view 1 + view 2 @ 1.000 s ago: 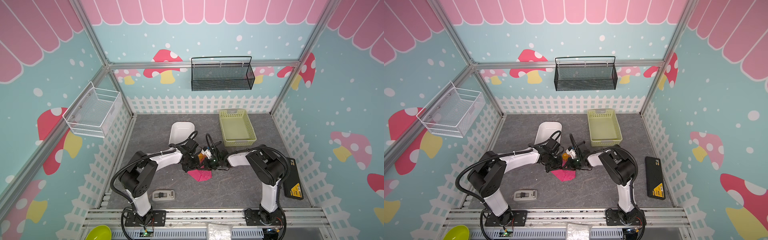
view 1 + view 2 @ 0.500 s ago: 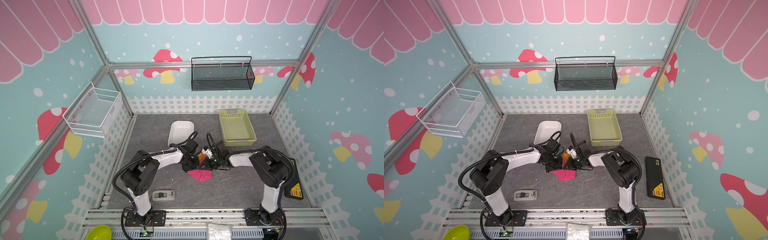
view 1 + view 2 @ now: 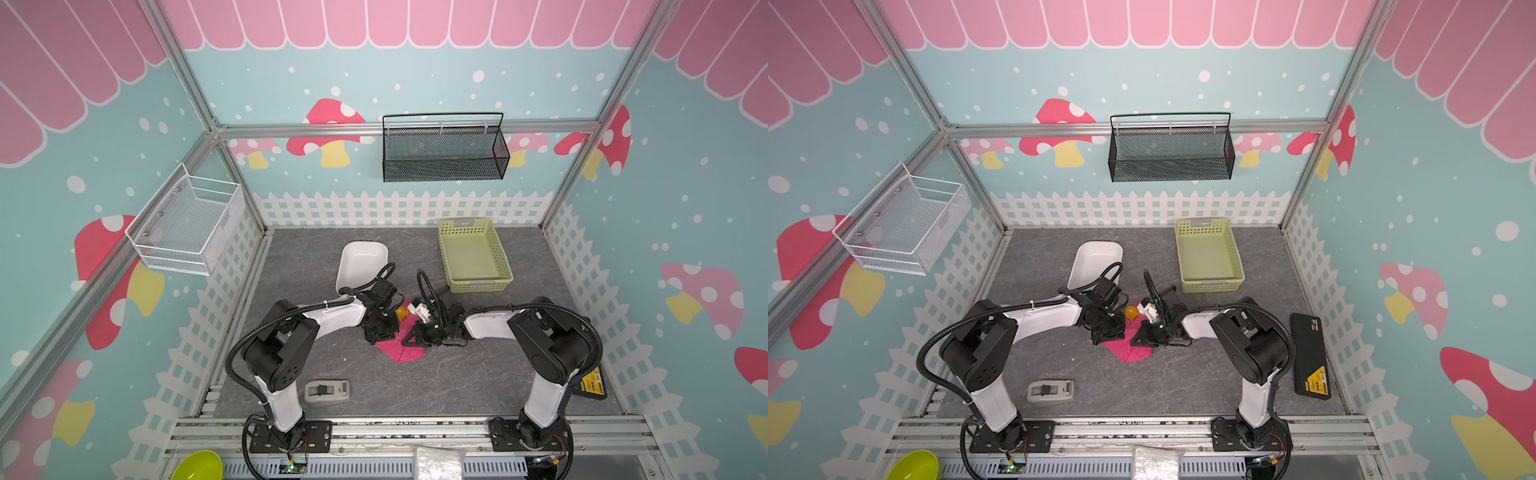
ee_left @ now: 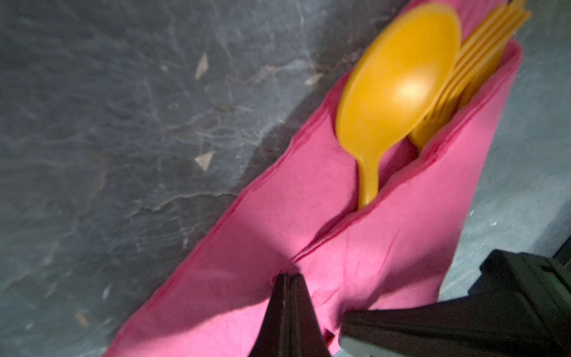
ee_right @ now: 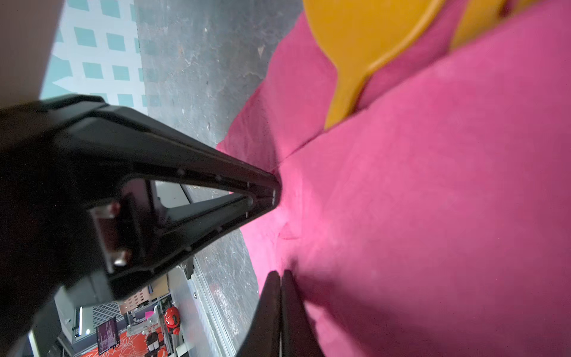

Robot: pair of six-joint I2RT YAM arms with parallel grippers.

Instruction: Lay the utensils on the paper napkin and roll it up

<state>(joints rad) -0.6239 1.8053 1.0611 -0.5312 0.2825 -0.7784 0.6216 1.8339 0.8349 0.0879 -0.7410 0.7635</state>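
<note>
We counted two arms [image 3: 336,318] [image 3: 486,324], two wire baskets [image 3: 444,162] [image 3: 187,232] and one each of napkin [image 3: 401,353], spoon [image 4: 398,83], fork [image 4: 485,43], white dish [image 3: 361,257], green crate [image 3: 476,284], lime bowl [image 3: 195,467], grey box [image 3: 326,392] and black case [image 3: 1308,357].

**Cute mushroom booth**

Teal walls [image 3: 374,75] had red mushrooms [image 3: 328,133], pink scallops up top and a white picket fence [image 3: 395,208] below. Grey stone-look surface [image 3: 457,374], evenly lit. A black mesh basket [image 3: 444,153] hung at the back, a white wire basket [image 3: 187,226] on the left.

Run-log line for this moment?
stage: wrapping | napkin: folded over spoon and fork | left gripper, right gripper: jaws shut, touching napkin
</note>
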